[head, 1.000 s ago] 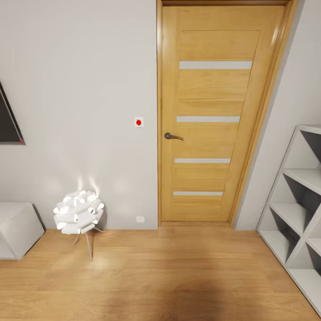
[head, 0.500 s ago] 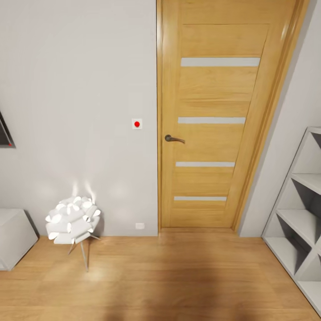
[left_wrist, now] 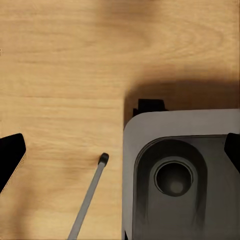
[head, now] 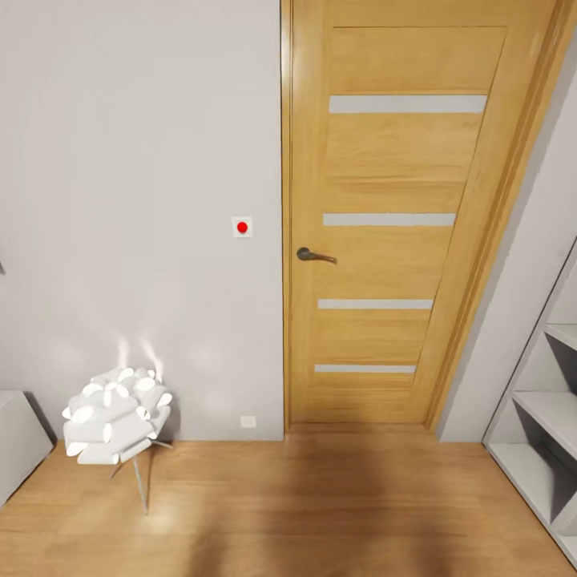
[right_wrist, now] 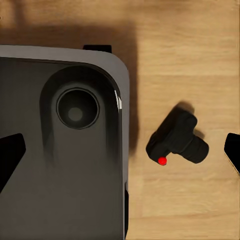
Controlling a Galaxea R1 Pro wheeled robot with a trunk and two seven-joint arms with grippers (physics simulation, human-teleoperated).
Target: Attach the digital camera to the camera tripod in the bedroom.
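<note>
The digital camera [right_wrist: 176,138], small and black with a red button on top, lies on the light wood floor in the right wrist view, beside my grey base [right_wrist: 60,150]. My right gripper [right_wrist: 122,150] hangs open above it, its fingertips [right_wrist: 12,152] far apart with nothing between them. In the left wrist view a silver leg with a black foot, part of the camera tripod [left_wrist: 90,197], rests on the floor close to my base [left_wrist: 180,175]. My left gripper [left_wrist: 122,152] is open and empty too.
Ahead stands a shut wooden door [head: 385,224] with a dark handle [head: 314,256], and a red-dot wall switch [head: 242,227] beside it. A white petal lamp [head: 114,413] stands lower left, a grey box [head: 16,437] at the far left, and white shelving [head: 545,417] at the right.
The whole head view has shifted: the door and wall look nearer, the lamp and shelving have slid outward, and the dark panel at the left edge has left the picture.
</note>
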